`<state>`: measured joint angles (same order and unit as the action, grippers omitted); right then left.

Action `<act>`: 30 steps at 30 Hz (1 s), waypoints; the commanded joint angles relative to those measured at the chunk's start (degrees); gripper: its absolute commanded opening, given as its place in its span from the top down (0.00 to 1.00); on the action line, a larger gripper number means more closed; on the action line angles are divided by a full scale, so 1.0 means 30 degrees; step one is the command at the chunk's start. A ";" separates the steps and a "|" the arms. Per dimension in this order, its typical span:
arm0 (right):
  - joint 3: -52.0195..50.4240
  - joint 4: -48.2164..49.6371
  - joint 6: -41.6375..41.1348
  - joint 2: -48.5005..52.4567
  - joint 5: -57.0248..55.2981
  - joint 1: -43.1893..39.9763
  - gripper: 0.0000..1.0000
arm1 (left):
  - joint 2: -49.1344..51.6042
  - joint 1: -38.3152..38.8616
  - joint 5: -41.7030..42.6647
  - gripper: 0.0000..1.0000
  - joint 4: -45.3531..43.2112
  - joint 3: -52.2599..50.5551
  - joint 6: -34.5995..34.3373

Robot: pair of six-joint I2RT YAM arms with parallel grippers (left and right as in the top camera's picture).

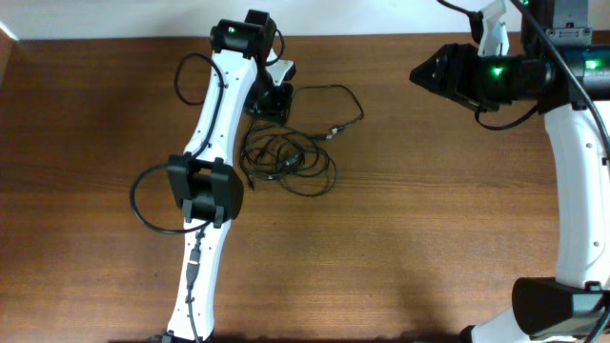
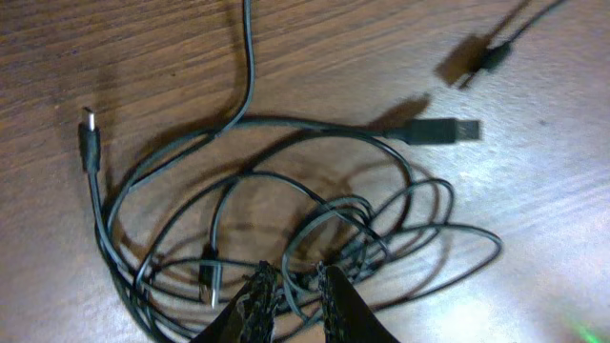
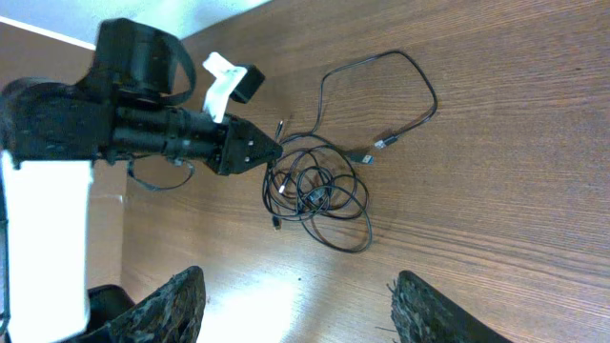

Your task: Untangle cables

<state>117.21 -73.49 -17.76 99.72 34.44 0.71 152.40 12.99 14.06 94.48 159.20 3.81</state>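
Left tool [image 2: 292, 303] narrowly parted, low; right tool [image 3: 303, 310] wide apart, raised.

We see cables [image 1: 291, 157] bunched on table [image 1: 429, 238] right at left gripper [image 2: 291, 295] tips; USB plug [image 2: 448, 131] fwd-right of it. Right gripper [image 3: 305, 305] well apart, tangle ahead.

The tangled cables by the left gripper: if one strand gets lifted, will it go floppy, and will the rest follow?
Likely floppy: the cables lie in loose curved loops. Probably light, being so thin. Lifting one strand would likely drag others, since the loops cross each other.
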 commanded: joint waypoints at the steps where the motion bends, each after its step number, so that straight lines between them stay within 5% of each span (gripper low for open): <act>1: 0.0109 -0.0095 0.0357 0.0138 -0.0226 -0.0117 0.36 | 0.1231 -0.0029 0.0022 0.63 -0.0153 0.0051 0.0350; 16: 0.0109 -0.0175 0.0364 0.0138 -0.0226 -0.0117 0.36 | 0.2987 0.0627 -0.1887 0.75 0.0765 -0.1552 0.1370; 17: 0.0109 -0.0168 0.0364 0.0138 -0.0226 -0.0117 0.36 | 0.2987 0.0627 -0.2229 0.82 0.0758 -0.1552 0.1384; 18: 0.0109 -0.0168 0.0357 0.0138 -0.0219 -0.0117 0.36 | 0.2987 0.0627 -0.2193 1.00 0.0699 -0.1552 0.1486; 19: 0.0109 -0.0175 0.0357 0.0138 -0.0219 -0.0117 0.36 | 0.2980 0.0619 -0.2018 1.00 0.0758 -0.1508 0.1486; 24: 0.0109 -0.0204 0.0350 0.0138 -0.0204 0.0226 0.36 | -0.1953 -0.0044 0.6615 1.00 0.0692 -0.0758 0.3184; 27: 0.0109 0.0510 0.0350 0.0138 -0.0226 0.1537 0.36 | -0.5697 -0.0138 0.8043 1.00 0.0313 -0.0758 0.2586; 30: 0.0109 0.1100 -0.0240 0.0138 -0.0138 0.2259 0.36 | -0.7912 -0.0138 0.8043 1.00 -0.0758 -0.0758 -0.0882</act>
<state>117.21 -71.13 -17.63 99.72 34.28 6.33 130.78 12.73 36.27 93.36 156.79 7.86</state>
